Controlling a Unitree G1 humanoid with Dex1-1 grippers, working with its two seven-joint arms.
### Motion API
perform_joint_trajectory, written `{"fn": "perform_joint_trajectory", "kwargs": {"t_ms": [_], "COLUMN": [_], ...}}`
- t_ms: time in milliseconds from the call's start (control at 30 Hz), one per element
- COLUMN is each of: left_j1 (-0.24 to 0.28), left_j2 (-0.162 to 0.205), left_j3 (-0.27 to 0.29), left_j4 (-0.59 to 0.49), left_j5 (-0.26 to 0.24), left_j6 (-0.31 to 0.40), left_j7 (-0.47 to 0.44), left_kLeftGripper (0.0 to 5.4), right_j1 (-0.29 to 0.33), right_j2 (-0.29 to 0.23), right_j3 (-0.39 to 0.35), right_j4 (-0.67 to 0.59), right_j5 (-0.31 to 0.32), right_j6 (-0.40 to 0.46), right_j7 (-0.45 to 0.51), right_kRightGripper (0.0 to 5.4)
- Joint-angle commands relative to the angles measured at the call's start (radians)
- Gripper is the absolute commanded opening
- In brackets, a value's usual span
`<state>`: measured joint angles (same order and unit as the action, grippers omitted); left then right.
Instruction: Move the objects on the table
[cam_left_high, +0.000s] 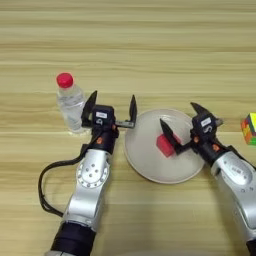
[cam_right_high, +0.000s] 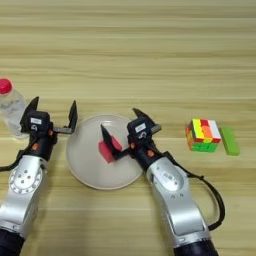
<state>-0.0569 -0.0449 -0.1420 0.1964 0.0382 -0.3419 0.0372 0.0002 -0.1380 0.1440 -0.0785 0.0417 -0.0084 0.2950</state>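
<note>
A small red cube (cam_left_high: 164, 145) lies on the round cream plate (cam_left_high: 150, 167) in the middle of the table. My right gripper (cam_left_high: 183, 124) stands open over the plate. One finger (cam_right_high: 108, 138) reaches down beside the cube, and the other points up and away. My left gripper (cam_left_high: 112, 107) is open at the plate's left rim with nothing between its fingers. A clear plastic bottle (cam_left_high: 70, 103) with a red cap stands upright just left of it. The flat bright-green block (cam_right_high: 230, 140) lies at the far right.
A multicoloured cube (cam_right_high: 204, 135) sits between the plate and the green block. A black cable (cam_left_high: 50, 182) loops beside my left forearm. Bare wooden table (cam_left_high: 150, 45) stretches across the far half.
</note>
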Motion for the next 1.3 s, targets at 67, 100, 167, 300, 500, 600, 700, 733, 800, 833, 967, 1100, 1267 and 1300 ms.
{"fn": "perform_joint_trajectory", "kwargs": {"t_ms": [67, 100, 167, 300, 500, 600, 700, 733, 800, 833, 967, 1100, 1267, 1300], "left_j1": [-0.002, 0.001, 0.010, 0.025, 0.045, 0.055, 0.063, 0.065, 0.075, 0.079, 0.089, 0.086, 0.084, 0.085], "left_j2": [-0.020, -0.018, -0.017, -0.016, -0.007, -0.008, -0.002, 0.002, -0.002, -0.004, 0.000, 0.007, 0.016, 0.018], "left_j3": [-0.012, -0.019, -0.036, -0.064, -0.094, -0.104, -0.106, -0.105, -0.098, -0.094, -0.055, 0.004, 0.067, 0.081], "left_j4": [-0.023, -0.036, -0.065, -0.118, -0.198, -0.237, -0.279, -0.294, -0.336, -0.354, -0.407, -0.403, -0.403, -0.406], "left_j5": [0.014, 0.023, 0.034, 0.047, 0.072, 0.078, 0.115, 0.143, 0.146, 0.145, 0.142, 0.137, 0.124, 0.128], "left_j6": [-0.005, -0.010, -0.016, -0.024, -0.034, -0.023, -0.029, -0.035, -0.044, -0.043, -0.032, -0.002, 0.016, 0.019], "left_j7": [-0.002, -0.002, -0.009, -0.019, -0.023, -0.024, -0.006, 0.006, 0.017, 0.021, 0.044, 0.070, 0.087, 0.093], "left_kLeftGripper": [5.40, 5.40, 5.40, 5.40, 5.40, 5.40, 5.40, 5.40, 5.40, 5.40, 5.40, 5.40, 5.40, 5.40], "right_j1": [-0.019, -0.020, -0.025, -0.050, -0.094, -0.099, -0.101, -0.101, -0.103, -0.103, -0.105, -0.105, -0.101, -0.101], "right_j2": [0.004, 0.004, 0.006, 0.010, 0.018, 0.019, 0.021, 0.022, 0.023, 0.023, 0.026, 0.027, 0.028, 0.029], "right_j3": [-0.013, -0.013, -0.017, -0.047, -0.106, -0.109, -0.109, -0.109, -0.109, -0.109, -0.109, -0.108, -0.108, -0.107], "right_j4": [0.029, 0.036, 0.055, 0.107, 0.188, 0.202, 0.212, 0.216, 0.221, 0.222, 0.227, 0.229, 0.227, 0.227], "right_j5": [-0.003, -0.004, -0.004, -0.013, 0.006, 0.007, 0.007, 0.007, 0.007, 0.008, 0.012, 0.012, 0.012, 0.012], "right_j6": [-0.013, -0.015, -0.017, -0.029, -0.063, -0.070, -0.076, -0.078, -0.079, -0.079, -0.080, -0.082, -0.082, -0.082], "right_j7": [-0.011, -0.011, -0.013, -0.047, -0.087, -0.086, -0.084, -0.083, -0.083, -0.082, -0.077, -0.076, -0.076, -0.075], "right_kRightGripper": [5.38, 5.38, 5.38, 5.38, 5.38, 5.38, 5.38, 5.38, 5.38, 5.38, 5.38, 5.38, 5.38, 5.38]}}
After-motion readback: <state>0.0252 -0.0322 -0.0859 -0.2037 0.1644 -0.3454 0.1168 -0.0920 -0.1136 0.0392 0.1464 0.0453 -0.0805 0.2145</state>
